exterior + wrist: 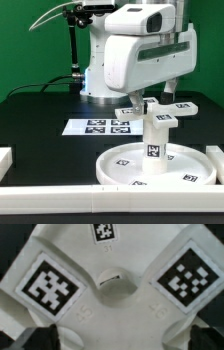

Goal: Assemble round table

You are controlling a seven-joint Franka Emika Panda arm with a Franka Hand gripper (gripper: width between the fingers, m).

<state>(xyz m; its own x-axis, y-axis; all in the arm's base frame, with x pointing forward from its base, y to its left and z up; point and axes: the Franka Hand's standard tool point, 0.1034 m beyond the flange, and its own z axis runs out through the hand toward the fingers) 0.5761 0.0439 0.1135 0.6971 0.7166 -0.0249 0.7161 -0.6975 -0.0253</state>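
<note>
Large white rimmed round plastic disc (160,166) lay lower right on black surface (40,125); short white cylindrical leg (155,135) upright at its centre, white cross-shaped foot piece (112,286) on top. Jaws' state: open. Advice: keep cross level, twist slowly.

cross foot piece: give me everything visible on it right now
The cross-shaped foot piece is white, plastic-looking, with flat arms that each carry a black-and-white square tag. It sits level on top of the upright short leg, which stands at the centre of the round disc. The wrist view shows it close up: two tagged arms, with a third tag on the disc below at the frame edge, and the round leg below between the arms. The hand is directly above it; contact is not discernible.
</note>
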